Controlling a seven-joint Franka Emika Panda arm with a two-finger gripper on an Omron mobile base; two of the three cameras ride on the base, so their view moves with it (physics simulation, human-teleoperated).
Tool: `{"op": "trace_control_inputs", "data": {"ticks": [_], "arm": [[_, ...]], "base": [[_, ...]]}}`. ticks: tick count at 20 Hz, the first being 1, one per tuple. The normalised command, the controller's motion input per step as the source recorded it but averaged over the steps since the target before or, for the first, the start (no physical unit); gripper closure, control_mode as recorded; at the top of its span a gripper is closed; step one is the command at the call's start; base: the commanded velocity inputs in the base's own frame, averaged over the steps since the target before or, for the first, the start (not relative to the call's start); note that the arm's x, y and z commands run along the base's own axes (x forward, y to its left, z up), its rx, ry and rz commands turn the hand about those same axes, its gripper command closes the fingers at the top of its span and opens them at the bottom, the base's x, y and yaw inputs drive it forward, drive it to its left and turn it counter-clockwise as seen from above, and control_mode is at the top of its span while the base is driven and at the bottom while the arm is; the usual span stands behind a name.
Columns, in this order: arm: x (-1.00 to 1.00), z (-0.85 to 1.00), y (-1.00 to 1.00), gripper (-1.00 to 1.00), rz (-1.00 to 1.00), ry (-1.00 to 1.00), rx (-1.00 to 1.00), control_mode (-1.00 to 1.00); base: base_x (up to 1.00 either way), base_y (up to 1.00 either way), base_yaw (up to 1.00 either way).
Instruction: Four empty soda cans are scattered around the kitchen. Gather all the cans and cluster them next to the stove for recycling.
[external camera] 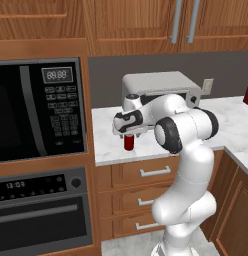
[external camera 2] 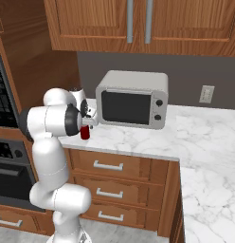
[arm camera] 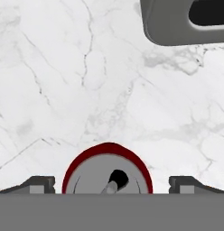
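A red soda can point(external camera: 129, 144) with a silvery top stands upright on the white marble counter point(external camera: 107, 131), near its front edge and in front of the toaster oven. My gripper point(external camera: 129, 133) hangs straight above the can, pointing down. In the hand view the can point(arm camera: 107, 168) sits at the bottom centre, between my two dark fingertips point(arm camera: 40, 184), which stand wide apart and clear of its sides. The gripper point(arm camera: 113, 186) is open and holds nothing. From the right side the can point(external camera 2: 85, 134) shows just under the hand point(external camera 2: 87, 123). The stove is out of view.
A grey toaster oven point(external camera: 161, 89) stands at the back of the counter, close behind the can. A built-in black microwave point(external camera: 36, 110) and wall oven point(external camera: 41, 210) fill the tall cabinet to the left. Drawers point(external camera 2: 109, 165) run below the counter, which continues around a corner to the right point(external camera 2: 209, 190).
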Motion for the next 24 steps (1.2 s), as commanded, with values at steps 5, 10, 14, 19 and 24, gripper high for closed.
{"op": "trace_control_inputs", "data": {"ticks": [5,10,14,19,24], "arm": [[0.0,-0.08,0.0,-1.0,-0.02,0.01,0.0,-1.0],[-0.11,-0.1,0.0,-1.0,-0.02,0.02,0.0,-1.0],[-0.16,-0.12,0.0,-1.0,-0.02,0.03,0.0,-1.0],[-0.02,-0.06,0.0,1.0,-0.01,0.02,0.0,-1.0],[0.01,0.0,0.0,1.0,0.0,0.02,0.0,-1.0]], "base": [[0.0,0.0,0.0],[0.0,0.0,0.0],[0.0,0.0,0.0],[0.0,0.0,0.0],[0.0,0.0,0.0]]}}
